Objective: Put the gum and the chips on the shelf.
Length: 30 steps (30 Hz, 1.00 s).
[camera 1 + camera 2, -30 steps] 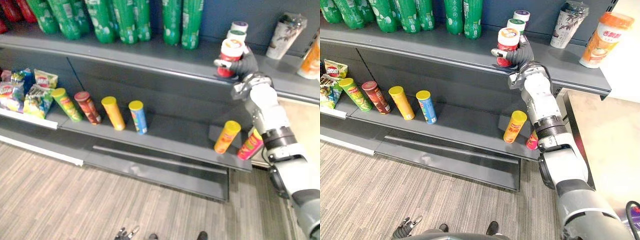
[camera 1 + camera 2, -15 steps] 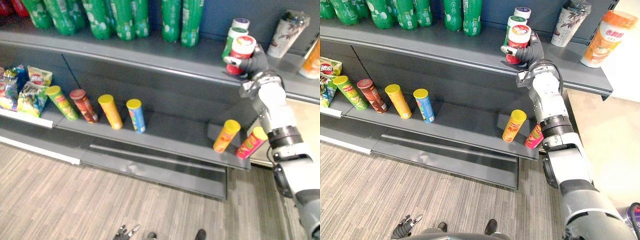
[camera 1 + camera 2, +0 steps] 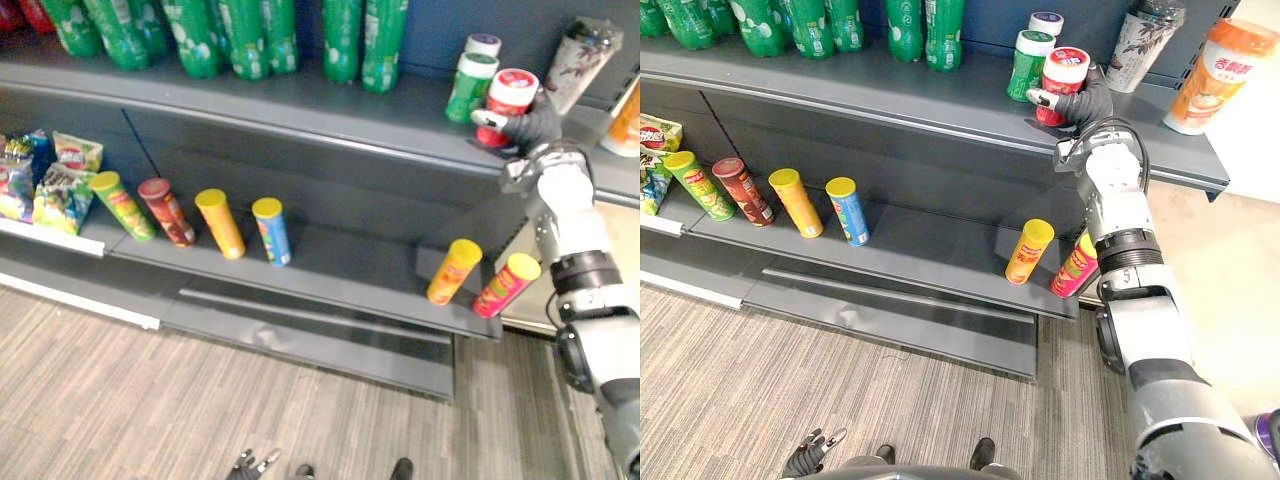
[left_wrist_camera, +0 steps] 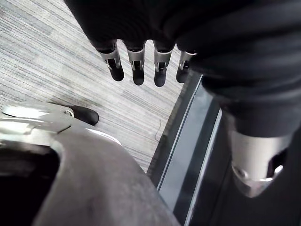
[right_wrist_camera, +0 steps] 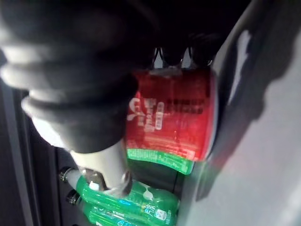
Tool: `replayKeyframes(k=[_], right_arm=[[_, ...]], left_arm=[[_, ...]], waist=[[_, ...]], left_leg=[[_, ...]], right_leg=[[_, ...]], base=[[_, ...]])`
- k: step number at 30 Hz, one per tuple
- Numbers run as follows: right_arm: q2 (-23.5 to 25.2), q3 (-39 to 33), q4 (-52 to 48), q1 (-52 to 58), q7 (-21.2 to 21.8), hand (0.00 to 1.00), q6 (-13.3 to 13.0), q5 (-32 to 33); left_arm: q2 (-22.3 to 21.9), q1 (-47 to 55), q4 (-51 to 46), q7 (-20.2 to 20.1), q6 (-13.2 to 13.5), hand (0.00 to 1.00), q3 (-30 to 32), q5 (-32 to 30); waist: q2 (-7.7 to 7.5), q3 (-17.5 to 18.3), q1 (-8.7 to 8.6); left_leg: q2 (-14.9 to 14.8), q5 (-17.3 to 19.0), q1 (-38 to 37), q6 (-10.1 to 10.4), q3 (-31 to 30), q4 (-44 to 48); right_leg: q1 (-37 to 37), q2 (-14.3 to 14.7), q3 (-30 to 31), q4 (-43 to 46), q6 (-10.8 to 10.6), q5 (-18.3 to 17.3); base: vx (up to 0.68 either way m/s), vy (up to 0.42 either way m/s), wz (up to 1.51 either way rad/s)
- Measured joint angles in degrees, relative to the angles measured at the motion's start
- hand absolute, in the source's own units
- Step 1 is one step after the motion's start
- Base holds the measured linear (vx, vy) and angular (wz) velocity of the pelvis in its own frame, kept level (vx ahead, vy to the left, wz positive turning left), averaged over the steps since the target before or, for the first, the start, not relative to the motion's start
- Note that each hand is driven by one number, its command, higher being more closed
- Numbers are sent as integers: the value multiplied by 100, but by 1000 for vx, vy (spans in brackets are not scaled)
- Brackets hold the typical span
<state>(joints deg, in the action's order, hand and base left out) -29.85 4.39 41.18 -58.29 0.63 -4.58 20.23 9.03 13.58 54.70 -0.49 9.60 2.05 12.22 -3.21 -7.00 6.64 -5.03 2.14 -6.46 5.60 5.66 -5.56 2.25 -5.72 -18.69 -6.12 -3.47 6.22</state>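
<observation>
A red gum bottle (image 3: 510,98) with a white lid is held at the upper shelf (image 3: 300,100), just right of a green gum bottle (image 3: 467,88). My right hand (image 3: 537,124) is shut on it from the right side; in the right wrist view its fingers curl round the red bottle (image 5: 174,117). I cannot tell if its base touches the shelf. Two chips cans, an orange one (image 3: 452,272) and a pink one (image 3: 506,285), lean at the right end of the lower shelf (image 3: 340,265). My left hand (image 3: 250,465) hangs low over the floor, its fingers (image 4: 136,63) relaxed and empty.
Several more chips cans (image 3: 222,224) stand in a row on the lower shelf, with snack bags (image 3: 55,185) to their left. Green drink bottles (image 3: 250,40) line the upper shelf's back. A white-lidded bottle (image 3: 1044,22), a patterned cup (image 3: 1138,45) and an orange cup (image 3: 1212,65) stand at its right.
My right hand has carried the red gum bottle rightward and further in over the upper shelf, from in front of the green bottle to its right side. The view has shifted slightly.
</observation>
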Motion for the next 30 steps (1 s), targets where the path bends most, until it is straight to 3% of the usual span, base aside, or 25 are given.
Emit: replayKeyframes(k=[21, 30], right_arm=[[-12, 62, -346, 29, 179, 0, -78, -1], [-22, 58, -470, 116, -124, 0, -158, -3]], left_arm=[[-7, -11, 0, -4, 43, 0, -6, -5], [-3, -41, -2, -31, 36, 0, -5, -4]], waist=[[54, -89, -37], [40, -85, -42]], left_leg=[[-5, 68, -81, -7, 185, 0], [-9, 78, -88, -6, 212, 1]], right_leg=[[-10, 21, 173, 0, -4, -3], [-16, 23, 195, 0, -6, -5]], base=[[2, 1, -4], [0, 0, 0]])
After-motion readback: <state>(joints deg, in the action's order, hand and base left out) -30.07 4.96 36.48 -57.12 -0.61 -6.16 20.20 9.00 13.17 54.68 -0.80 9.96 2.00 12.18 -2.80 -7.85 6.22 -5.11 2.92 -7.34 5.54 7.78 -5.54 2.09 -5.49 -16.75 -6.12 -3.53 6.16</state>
